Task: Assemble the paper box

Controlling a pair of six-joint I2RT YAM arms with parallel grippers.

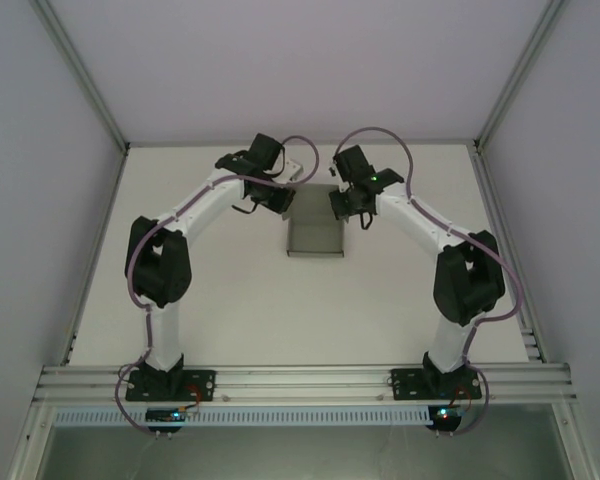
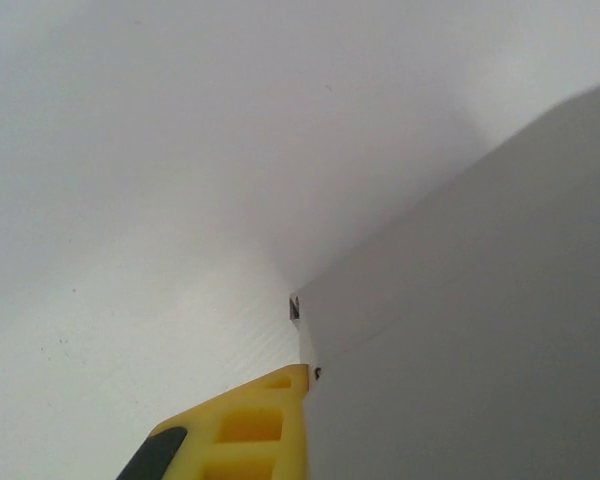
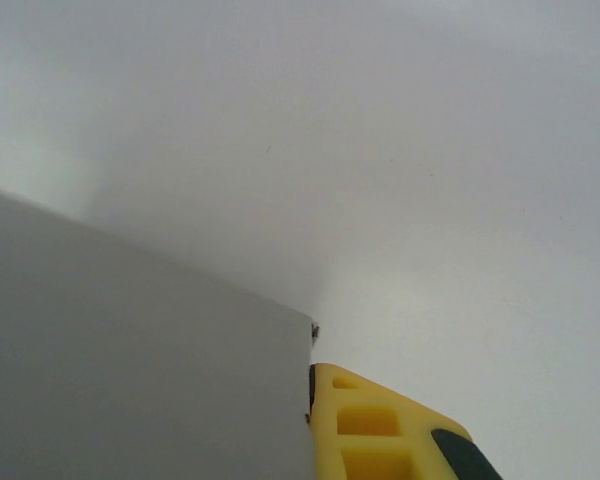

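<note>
So here's what we've got. The paper box [image 1: 314, 238] sits toward the far middle of the table [image 1: 230, 310], right between the two arms. From above it reads as a grey piece with a raised edge along its near side, though we can't really make out how its flaps stand from up there. Both arms bend inward and meet over its far end, one at each side.

The left gripper [image 1: 285, 199] is clenched on the box's left edge. In its wrist view one yellow finger [image 2: 248, 430] lies flat against the grey cardboard, which takes up the right side of the shot and hides the other finger.

Same deal mirrored on the other side. The right gripper [image 1: 339, 203] is clamped on the box's right edge, its yellow finger [image 3: 380, 435] tight against the cardboard on the left of its view. In both wrist views the pale tabletop runs away beyond the card's edge.
</note>
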